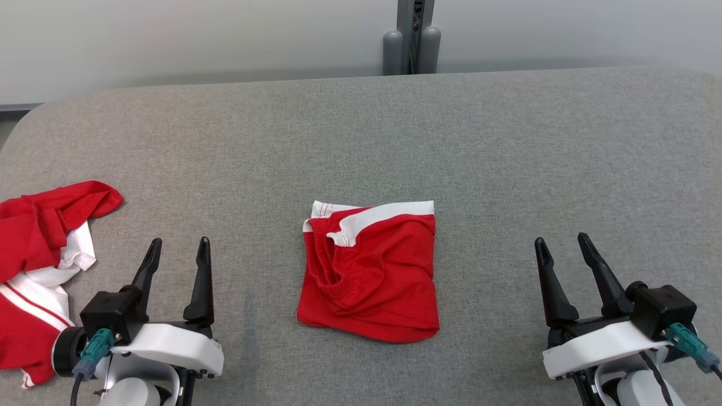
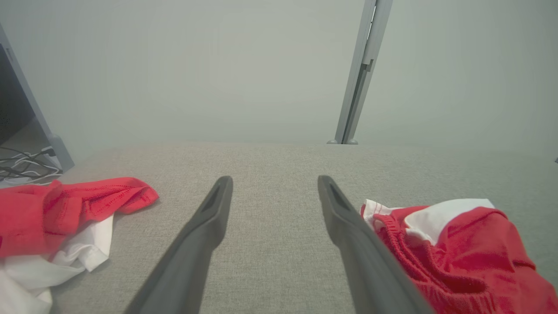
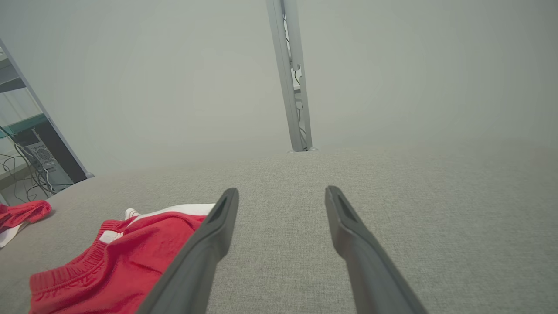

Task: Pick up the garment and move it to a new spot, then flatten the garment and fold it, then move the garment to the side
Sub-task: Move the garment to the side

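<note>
The folded red garment [image 1: 369,270] was seen lying flat at the middle of the grey table [image 1: 507,158]. The left gripper [image 1: 178,248] and right gripper [image 1: 561,241] were held with fingers apart, empty, one on either side of it. A second red-and-white garment [image 1: 39,259] was heaped at the table's left edge.

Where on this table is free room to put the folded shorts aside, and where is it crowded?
Free: the bare table between the folded shorts and the right gripper, and the whole far half up to the grey post. Crowded: the left edge, where a crumpled red and white garment lies beside the left gripper.
</note>
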Robot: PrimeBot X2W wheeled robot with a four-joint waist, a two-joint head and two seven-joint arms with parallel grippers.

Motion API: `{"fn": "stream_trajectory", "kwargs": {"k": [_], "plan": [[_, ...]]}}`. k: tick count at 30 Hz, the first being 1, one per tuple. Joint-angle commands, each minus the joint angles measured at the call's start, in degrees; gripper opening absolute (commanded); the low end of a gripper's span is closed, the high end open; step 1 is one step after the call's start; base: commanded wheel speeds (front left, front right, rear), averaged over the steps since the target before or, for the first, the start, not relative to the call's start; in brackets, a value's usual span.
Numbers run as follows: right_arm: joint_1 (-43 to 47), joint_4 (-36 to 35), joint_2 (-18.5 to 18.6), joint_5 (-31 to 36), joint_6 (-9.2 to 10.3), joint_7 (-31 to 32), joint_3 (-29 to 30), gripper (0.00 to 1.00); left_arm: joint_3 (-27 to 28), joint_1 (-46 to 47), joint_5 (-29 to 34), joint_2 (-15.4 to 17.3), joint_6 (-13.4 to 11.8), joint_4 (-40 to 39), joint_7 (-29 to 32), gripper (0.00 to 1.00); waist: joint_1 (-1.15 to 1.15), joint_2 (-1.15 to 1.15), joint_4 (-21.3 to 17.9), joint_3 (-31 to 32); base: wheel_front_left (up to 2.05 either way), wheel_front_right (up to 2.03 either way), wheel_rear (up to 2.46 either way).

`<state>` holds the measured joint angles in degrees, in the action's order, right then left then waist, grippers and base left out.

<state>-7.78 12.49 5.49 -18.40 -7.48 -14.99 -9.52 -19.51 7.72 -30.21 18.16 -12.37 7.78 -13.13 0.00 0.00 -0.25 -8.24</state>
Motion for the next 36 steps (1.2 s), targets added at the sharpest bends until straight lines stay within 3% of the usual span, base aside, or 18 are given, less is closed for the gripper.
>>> {"fn": "stream_trajectory", "kwargs": {"k": [1,10,20,28,29,30,31,32,36], "plan": [[0.2,0.3,0.2,0.4,-0.04,-0.2,0.2,1.0,0.0,0.1,0.0,0.5,-0.3,-0.3,0.0,1.0,0.0,0.0,0.1,0.0,0.0,0.0,0.0],[-1.8,2.1,2.7,2.0,-0.04,3.1,-2.6,1.0,-1.2,2.0,0.1,-0.7,0.3,-0.2,-0.1,1.0,0.0,0.0,3.8,-2.2,0.0,0.0,0.0],[-4.8,7.2,2.9,0.0,-0.04,7.1,-9.0,1.0,-2.4,3.9,0.2,-3.0,1.6,1.9,-1.1,1.0,0.0,0.0,9.4,-4.8,0.0,0.0,0.0],[-8.0,12.7,2.5,-2.1,-0.04,10.0,-11.7,1.0,-2.5,4.9,0.3,-4.1,2.5,3.5,-1.6,1.0,0.0,0.0,11.3,-5.7,0.0,0.0,0.0],[-8.3,13.1,2.4,-2.2,-0.04,10.2,-12.0,0.96,-2.4,5.0,0.3,-4.2,2.5,3.6,-1.7,1.0,0.0,0.0,11.4,-5.7,0.0,0.0,0.0],[-8.5,13.4,2.4,-2.5,-0.04,10.5,-12.4,0.82,-2.4,5.1,0.4,-4.3,2.6,3.7,-1.7,1.0,0.0,0.0,11.5,-5.8,0.0,0.0,0.0],[-8.7,13.6,2.4,-2.8,-0.04,10.5,-12.6,0.3,-2.3,5.2,0.4,-4.4,2.6,3.8,-1.7,1.0,0.0,0.0,11.5,-5.7,0.0,0.0,0.0],[-9.0,13.7,2.5,-3.0,-0.04,10.3,-12.6,0.0,-2.3,5.3,0.5,-4.4,2.7,3.9,-1.8,1.0,0.0,0.0,11.5,-5.8,0.0,0.0,0.0],[-9.2,13.7,3.0,-4.0,-0.04,10.1,-13.6,0.0,-1.8,5.3,0.6,-4.2,2.6,3.9,-1.9,1.0,0.0,0.0,10.4,-5.8,0.0,0.0,0.0]]}}
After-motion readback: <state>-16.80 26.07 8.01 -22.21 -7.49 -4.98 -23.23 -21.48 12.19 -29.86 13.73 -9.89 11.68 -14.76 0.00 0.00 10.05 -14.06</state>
